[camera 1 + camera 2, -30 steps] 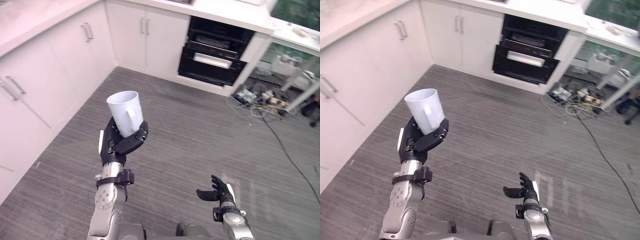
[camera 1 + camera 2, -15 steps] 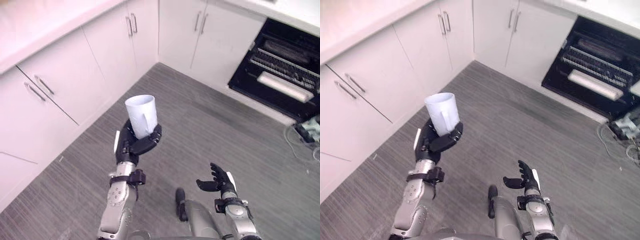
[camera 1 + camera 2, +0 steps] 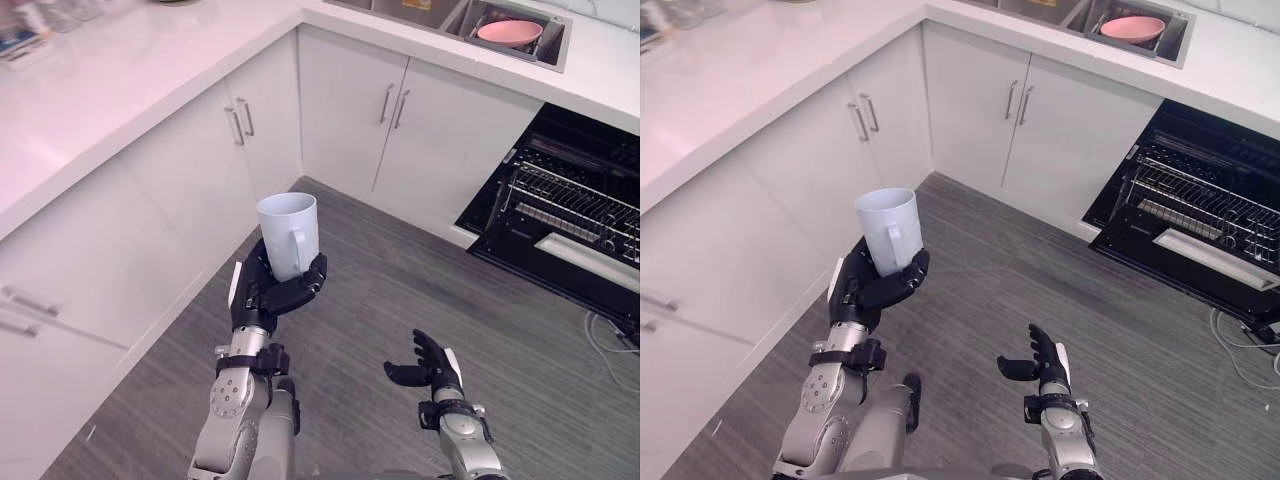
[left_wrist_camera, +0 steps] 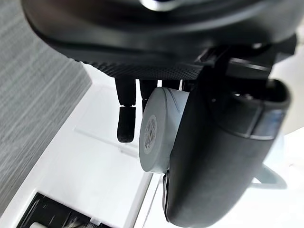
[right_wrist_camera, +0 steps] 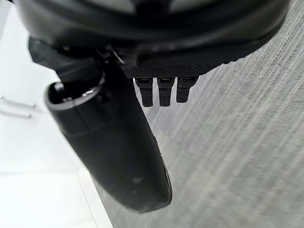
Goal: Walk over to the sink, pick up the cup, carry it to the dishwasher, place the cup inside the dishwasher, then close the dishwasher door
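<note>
Grey wood-grain floor (image 3: 400, 290) runs between white cabinets (image 3: 190, 190) that turn a corner under a pale countertop (image 3: 130, 70). Along the far run we see a sink (image 3: 458, 18) set into the counter, with a pink bowl (image 3: 510, 32) lying in it. Below the counter and to the right, the dishwasher (image 3: 570, 215) stands open, dark inside, with a wire rack showing.

We find the cup (image 3: 290, 233) well apart from both. It is white, upright and mouth up, held over the floor in the left hand (image 3: 268, 292), near the corner cabinets. Its handle faces the camera (turned a little to the robot's right). The hand's fingers and thumb curl round the lower part of the cup. From the left wrist we see the cup's round base, with the thumb lying across its side.

The right hand (image 3: 425, 365) hangs lower, over bare floor, holding nothing, its fingers loosely spread and the thumb standing out.
</note>
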Motion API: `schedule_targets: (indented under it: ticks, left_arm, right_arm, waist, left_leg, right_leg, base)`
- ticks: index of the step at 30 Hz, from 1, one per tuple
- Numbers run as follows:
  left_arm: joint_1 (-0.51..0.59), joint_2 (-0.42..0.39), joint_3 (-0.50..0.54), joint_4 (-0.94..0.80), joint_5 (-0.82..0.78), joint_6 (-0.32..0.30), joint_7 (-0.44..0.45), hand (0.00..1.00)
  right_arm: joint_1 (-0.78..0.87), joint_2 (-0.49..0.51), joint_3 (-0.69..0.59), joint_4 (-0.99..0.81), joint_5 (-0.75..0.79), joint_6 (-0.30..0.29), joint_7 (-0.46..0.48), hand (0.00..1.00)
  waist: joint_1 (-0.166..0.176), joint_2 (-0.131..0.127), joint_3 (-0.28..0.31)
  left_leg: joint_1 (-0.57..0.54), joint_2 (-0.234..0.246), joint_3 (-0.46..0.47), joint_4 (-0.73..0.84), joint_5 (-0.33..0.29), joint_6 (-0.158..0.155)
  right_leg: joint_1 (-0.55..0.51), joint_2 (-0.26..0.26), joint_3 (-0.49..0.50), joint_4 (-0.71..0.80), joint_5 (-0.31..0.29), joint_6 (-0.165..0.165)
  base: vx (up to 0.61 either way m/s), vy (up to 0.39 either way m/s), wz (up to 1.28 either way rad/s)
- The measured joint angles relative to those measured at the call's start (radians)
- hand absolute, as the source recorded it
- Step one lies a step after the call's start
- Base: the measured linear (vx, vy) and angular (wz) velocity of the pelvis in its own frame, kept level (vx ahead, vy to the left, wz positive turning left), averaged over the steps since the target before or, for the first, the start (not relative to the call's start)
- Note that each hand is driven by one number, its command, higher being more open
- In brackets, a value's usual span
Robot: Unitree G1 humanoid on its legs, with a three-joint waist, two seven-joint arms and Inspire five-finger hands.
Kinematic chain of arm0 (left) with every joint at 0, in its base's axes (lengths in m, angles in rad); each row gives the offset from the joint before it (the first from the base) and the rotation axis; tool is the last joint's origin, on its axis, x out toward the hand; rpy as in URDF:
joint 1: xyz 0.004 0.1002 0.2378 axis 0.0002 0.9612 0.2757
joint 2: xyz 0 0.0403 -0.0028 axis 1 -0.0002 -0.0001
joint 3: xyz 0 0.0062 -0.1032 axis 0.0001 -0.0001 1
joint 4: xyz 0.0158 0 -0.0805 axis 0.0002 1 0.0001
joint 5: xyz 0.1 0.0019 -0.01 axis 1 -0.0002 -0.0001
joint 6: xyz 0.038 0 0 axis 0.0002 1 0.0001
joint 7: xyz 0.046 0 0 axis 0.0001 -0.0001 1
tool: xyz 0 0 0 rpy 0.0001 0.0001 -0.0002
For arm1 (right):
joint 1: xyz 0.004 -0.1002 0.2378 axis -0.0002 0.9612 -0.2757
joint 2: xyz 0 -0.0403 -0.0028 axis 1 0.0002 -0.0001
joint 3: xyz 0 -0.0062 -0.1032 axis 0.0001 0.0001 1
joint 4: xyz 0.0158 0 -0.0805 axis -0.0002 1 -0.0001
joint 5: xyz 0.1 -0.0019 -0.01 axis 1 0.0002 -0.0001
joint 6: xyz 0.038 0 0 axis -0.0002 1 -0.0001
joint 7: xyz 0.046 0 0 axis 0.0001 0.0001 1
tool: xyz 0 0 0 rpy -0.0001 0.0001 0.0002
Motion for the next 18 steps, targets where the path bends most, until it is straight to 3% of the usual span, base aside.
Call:
schedule_targets:
  ticks: [2, 4, 6, 7, 8, 10, 11, 12, 13, 14, 16, 18]
  left_arm:
    - [0.001, 0.016, -0.012, 0.003, 0.001, 0.014, 0.011, 0.3]
    - [-0.001, 0.012, -0.042, -0.003, 0.017, 0.006, 0.014, 0.3]
    - [-0.003, 0.017, -0.056, -0.004, 0.018, -0.003, 0.011, 0.3]
    - [-0.005, 0.018, -0.067, 0.003, 0.019, -0.004, 0.007, 0.3]
    - [-0.008, 0.017, -0.069, 0.008, 0.019, -0.004, 0.007, 0.3]
    - [-0.012, 0.014, -0.071, 0.023, 0.029, -0.003, 0.006, 0.3]
    - [-0.011, 0.009, -0.067, 0.05, 0.044, -0.004, 0.0, 0.3]
    - [-0.011, 0.003, -0.069, 0.076, 0.049, -0.002, -0.006, 0.3]
    - [-0.005, -0.017, -0.064, 0.109, 0.06, 0.007, -0.01, 0.3]
    - [-0.001, -0.046, -0.047, 0.121, 0.06, 0.008, -0.009, 0.3]
    - [0.007, -0.059, -0.03, 0.124, 0.059, 0.009, -0.005, 0.3]
    - [0.009, -0.054, -0.041, 0.125, 0.059, 0.009, -0.006, 0.3]
  right_arm:
    - [-0.014, 0.019, 0.006, -0.013, -0.001, 0.0, 0.001, 0.9]
    - [0.003, 0.038, 0.04, -0.105, -0.003, -0.008, 0.002, 0.9]
    - [-0.002, 0.038, 0.068, -0.137, -0.004, -0.021, 0.004, 0.9]
    - [-0.01, 0.041, 0.089, -0.164, -0.006, -0.03, 0.01, 0.9]
    - [-0.013, 0.043, 0.089, -0.168, -0.006, -0.03, 0.01, 0.9]
    - [-0.018, 0.042, 0.086, -0.175, -0.007, -0.029, 0.008, 0.9]
    - [0.003, 0.037, 0.081, -0.184, -0.007, -0.027, 0.006, 0.9]
    - [0.016, 0.03, 0.078, -0.184, -0.008, -0.023, 0.006, 0.9]
    - [0.033, 0.022, 0.077, -0.198, -0.008, -0.004, 0.008, 0.9]
    - [0.061, 0.015, 0.081, -0.265, -0.007, 0.003, 0.007, 0.9]
    - [0.081, 0.022, 0.094, -0.362, -0.007, 0.004, 0.0, 0.9]
    - [0.077, 0.028, 0.094, -0.438, -0.006, -0.013, -0.019, 0.9]
  waist:
    - [-0.021, -0.002, 0.0]
    - [-0.027, 0.0, -0.003]
    - [-0.028, -0.005, -0.008]
    - [-0.042, -0.015, -0.033]
    - [-0.046, -0.018, -0.04]
    - [-0.078, -0.041, -0.06]
    - [-0.101, -0.04, -0.071]
    - [-0.111, -0.024, -0.085]
    - [-0.114, 0.022, -0.091]
    - [-0.105, 0.062, -0.074]
    - [-0.052, 0.072, -0.076]
    - [-0.053, 0.062, -0.073]
  left_leg:
    - [0.103, 0.001, 0.035, -0.047, -0.036, 0.01]
    - [0.27, 0.011, 0.108, -0.154, -0.079, 0.02]
    - [0.339, 0.008, 0.156, -0.211, -0.089, 0.012]
    - [0.415, -0.009, 0.215, -0.291, -0.093, -0.01]
    - [0.444, -0.019, 0.231, -0.32, -0.096, -0.013]
    - [0.535, -0.064, 0.259, -0.386, -0.115, -0.047]
    - [0.569, -0.077, 0.241, -0.353, -0.141, -0.087]
    - [0.566, -0.058, 0.236, -0.301, -0.151, -0.1]
    - [0.521, 0.021, 0.23, -0.1, -0.148, -0.113]
    - [0.425, 0.115, 0.2, 0.221, -0.059, -0.118]
    - [0.298, 0.193, 0.154, 0.531, -0.046, -0.124]
    - [0.176, 0.193, 0.103, 0.582, -0.064, -0.103]
  right_leg:
    - [-0.094, -0.026, -0.061, 0.192, -0.009, -0.02]
    - [-0.236, -0.031, -0.208, 0.252, -0.055, -0.088]
    - [-0.31, -0.028, -0.298, 0.18, -0.075, -0.107]
    - [-0.375, -0.004, -0.44, -0.05, -0.056, -0.129]
    - [-0.39, 0.009, -0.474, -0.136, -0.034, -0.144]
    - [-0.415, 0.051, -0.544, -0.359, 0.09, -0.184]
    - [-0.399, 0.053, -0.522, -0.37, 0.209, -0.3]
    - [-0.388, 0.066, -0.518, -0.361, 0.237, -0.335]
    - [-0.335, 0.118, -0.515, -0.374, 0.204, -0.328]
    - [-0.253, 0.193, -0.49, -0.418, 0.187, -0.335]
    - [-0.16, 0.269, -0.393, -0.462, 0.165, -0.345]
    - [-0.064, 0.274, -0.321, -0.514, 0.154, -0.337]
  base:
    - [0.45, 0.19, -0.74]
    - [0.46, 0.158, -0.86]
    - [0.44, 0.119, -0.85]
    - [0.47, 0.118, -0.75]
    - [0.63, 0.13, -0.82]
    - [0.72, 0.078, -0.27]
    - [0.7, 0.025, 0.04]
    - [0.73, -0.027, -0.09]
    - [0.73, -0.022, -0.46]
    - [0.71, 0.007, -0.86]
    - [0.62, 0.078, -1.45]
    - [0.56, 0.103, -1.2]
